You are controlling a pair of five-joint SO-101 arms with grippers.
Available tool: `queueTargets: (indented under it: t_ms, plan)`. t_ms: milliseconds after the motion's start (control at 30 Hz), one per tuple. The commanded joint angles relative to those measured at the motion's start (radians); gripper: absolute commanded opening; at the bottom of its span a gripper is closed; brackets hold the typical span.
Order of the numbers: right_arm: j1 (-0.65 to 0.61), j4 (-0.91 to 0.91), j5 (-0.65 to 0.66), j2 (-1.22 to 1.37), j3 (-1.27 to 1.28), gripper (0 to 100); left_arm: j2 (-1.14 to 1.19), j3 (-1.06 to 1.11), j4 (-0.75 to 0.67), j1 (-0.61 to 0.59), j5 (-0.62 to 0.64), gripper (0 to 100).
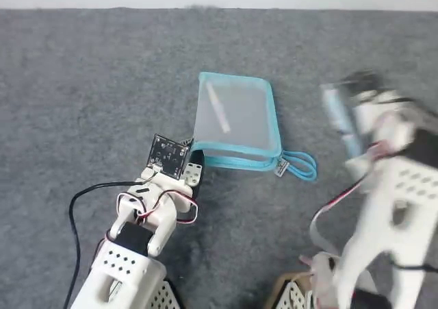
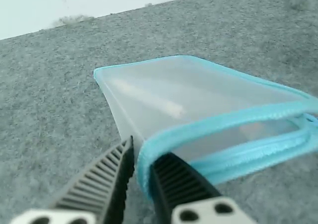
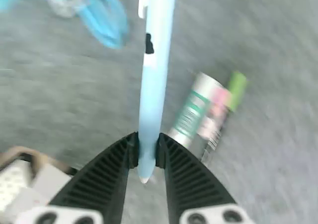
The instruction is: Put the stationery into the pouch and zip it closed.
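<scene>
At the near side of the grey bench, the left gripper is clenched on the turquoise-bound rim of the translucent pouch, at one corner of its open mouth; alongside, the right gripper grasps a pale blue pen by one end, held clear of the bench, with a green-capped tube lying on the felt beneath it; the pouch lies flat mid-bench, mouth towards the arms, a blue pull cord trailing from the zip at the corner nearer the right arm, and a slim white stick already inside, towards the far end; the pouch looks light, thin and floppy, likely to slide or collapse unless its bound rim is pinched; the pen appears rigid, smooth and light, best held along its barrel; the zip is probably easiest worked by the cord.
</scene>
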Motion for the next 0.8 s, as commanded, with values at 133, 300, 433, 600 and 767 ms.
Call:
queueTargets:
  t_ms: [133,300,433,600,767]
  plan:
    - [-0.483,0.044,-0.207,-0.101,0.132,0.6,-0.012,-0.013,-0.028,-0.006,-0.012,1]
    - [-0.576,0.044,-0.226,-0.110,0.169,0.6,-0.014,-0.013,-0.028,-0.006,-0.012,1]
    - [-0.585,0.042,-0.172,-0.134,0.222,0.6,-0.017,-0.013,-0.028,-0.006,-0.012,1]
    - [-0.559,0.042,-0.126,-0.226,0.336,0.6,-0.017,-0.013,-0.028,-0.006,-0.012,1]
    - [-0.470,0.036,-0.098,-0.222,0.368,0.6,-0.017,-0.013,-0.028,-0.006,-0.012,1]
